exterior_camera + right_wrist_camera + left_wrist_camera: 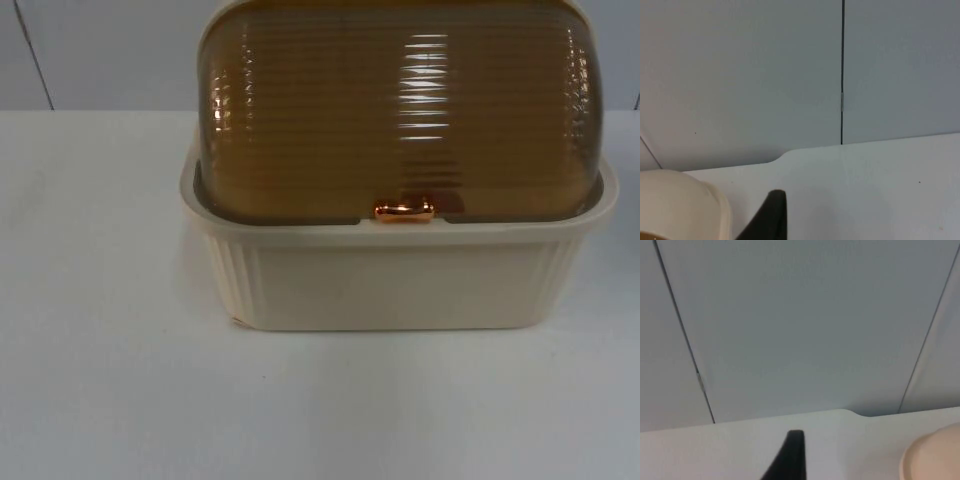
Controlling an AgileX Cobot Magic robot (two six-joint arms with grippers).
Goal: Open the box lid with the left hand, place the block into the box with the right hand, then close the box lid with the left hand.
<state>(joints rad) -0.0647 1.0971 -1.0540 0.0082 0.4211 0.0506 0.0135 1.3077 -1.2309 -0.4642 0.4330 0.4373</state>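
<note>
White counter (110,380) is seen bare in front of the cream box (400,285), whose ribbed amber lid (400,110) is shut down (its copper handle (404,210) sits at the front rim). One black fingertip of the left end effector (790,457) is seen left of the box and one of the right end effector (771,215) right of it, both above the counter before the grey partition wall (800,325); how far either is open cannot be told.

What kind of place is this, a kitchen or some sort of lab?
Probably a lab or test bench, not a kitchen: a bare white table ends at a plain grey partition wall, and the cream box with its closed amber lid stands on it.
</note>
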